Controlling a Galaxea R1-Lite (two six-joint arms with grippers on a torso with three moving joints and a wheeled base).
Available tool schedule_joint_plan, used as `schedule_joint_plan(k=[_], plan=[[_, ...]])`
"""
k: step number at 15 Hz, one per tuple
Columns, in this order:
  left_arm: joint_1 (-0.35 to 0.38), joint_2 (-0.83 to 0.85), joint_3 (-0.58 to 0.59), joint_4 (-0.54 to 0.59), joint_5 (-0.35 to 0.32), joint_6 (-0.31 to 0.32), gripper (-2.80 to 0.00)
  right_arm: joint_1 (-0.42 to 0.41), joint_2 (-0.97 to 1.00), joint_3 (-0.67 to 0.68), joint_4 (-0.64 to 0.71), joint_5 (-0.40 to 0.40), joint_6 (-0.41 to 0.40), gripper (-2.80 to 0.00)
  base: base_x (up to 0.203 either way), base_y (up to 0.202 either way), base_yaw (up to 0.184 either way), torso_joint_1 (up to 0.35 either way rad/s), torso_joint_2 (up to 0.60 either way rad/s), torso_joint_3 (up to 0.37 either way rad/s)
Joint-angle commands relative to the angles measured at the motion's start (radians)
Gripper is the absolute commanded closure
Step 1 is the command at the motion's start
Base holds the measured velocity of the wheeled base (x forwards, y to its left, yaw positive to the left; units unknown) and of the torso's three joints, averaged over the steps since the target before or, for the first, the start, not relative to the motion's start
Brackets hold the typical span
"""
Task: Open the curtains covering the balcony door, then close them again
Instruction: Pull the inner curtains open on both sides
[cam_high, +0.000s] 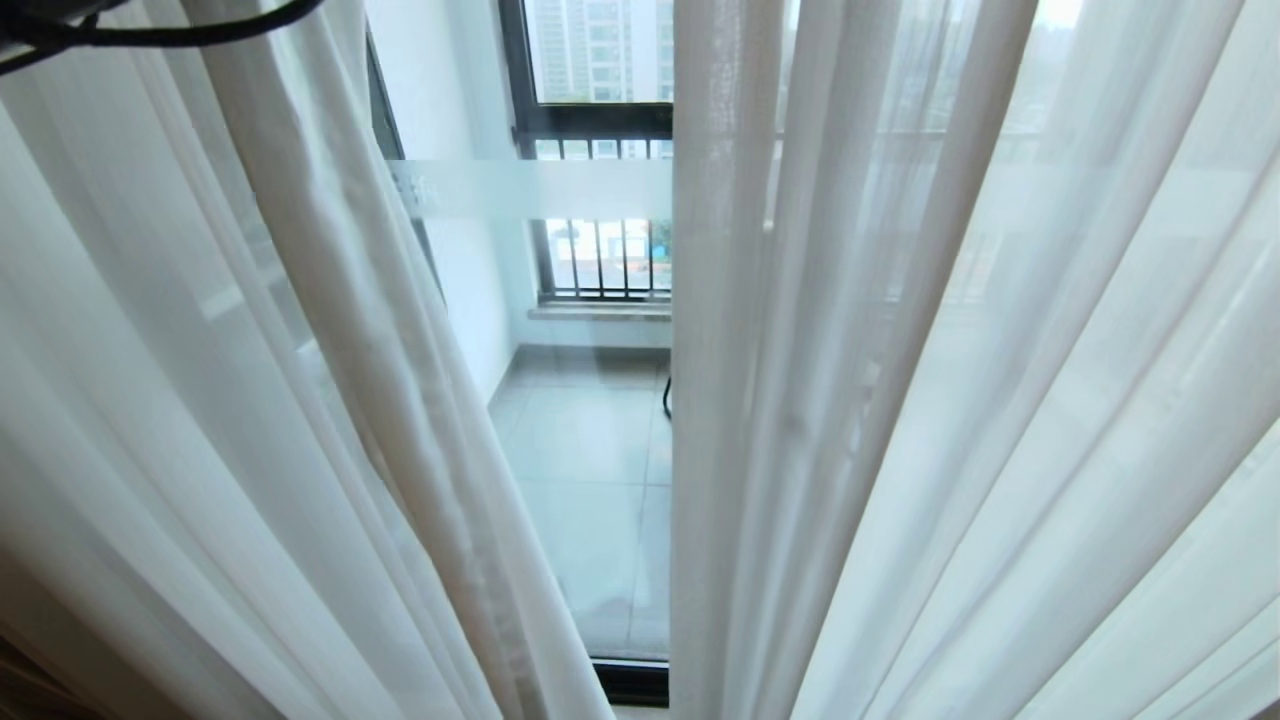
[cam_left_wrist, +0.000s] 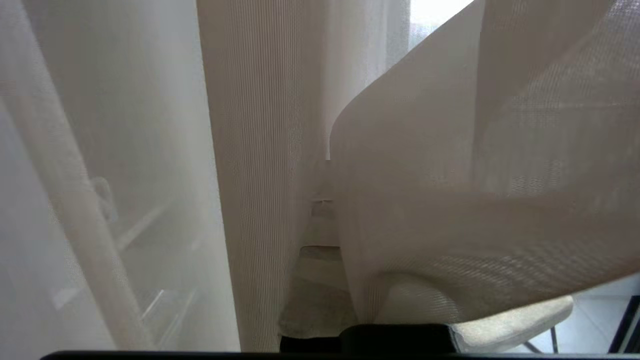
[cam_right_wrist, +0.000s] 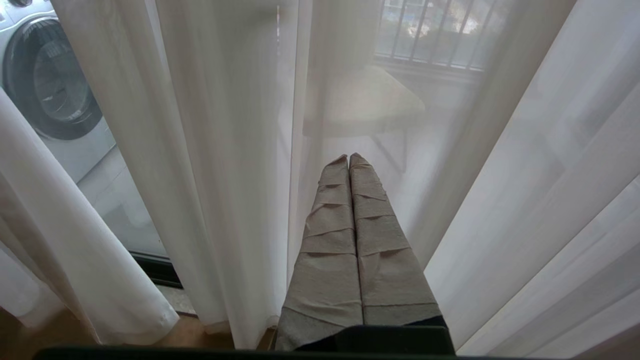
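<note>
1. Left sheer (cam_high: 330, 330) hangs bunched aside; the left hand (cam_left_wrist: 320, 280) is buried in its folds, fingers pressed together, no cloth visibly pinched
2. A gap shows the door (cam_high: 590, 420) glass between the sheers
3. Right sheer (cam_high: 900, 400) covers its half; right hand (cam_right_wrist: 349, 165) pressed together, just before it
4. Judging by the gap, opening is under way; next, sweep the sheers wider
5. No containers here, bar a washer (cam_right_wrist: 50, 85) outside
</note>
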Motion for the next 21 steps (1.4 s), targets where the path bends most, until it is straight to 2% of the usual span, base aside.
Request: schedule_joint_plan(k=[1, 7, 15, 21], plan=[[0.026, -0.019, 0.004, 0.0, 0.001, -0.011, 0.0, 0.0, 0.001, 0.0, 0.0, 0.001, -0.001, 0.0, 0.0, 0.0, 0.0, 0.0, 0.0, 0.0], [0.078, -0.036, 0.063, 0.005, 0.001, -0.016, 0.0, 0.0, 0.001, 0.0, 0.0, 0.001, -0.001, 0.0, 0.0, 0.0, 0.0, 0.0, 0.0, 0.0], [0.103, -0.071, 0.149, 0.024, 0.003, -0.017, 0.0, 0.0, 0.001, 0.0, 0.0, 0.001, -0.001, 0.0, 0.0, 0.0, 0.0, 0.0, 0.0, 0.0], [0.126, -0.074, 0.166, 0.047, -0.002, -0.019, 0.0, 0.0, 0.001, 0.0, 0.0, 0.001, -0.001, 0.0, 0.0, 0.0, 0.0, 0.0, 0.0, 0.0]])
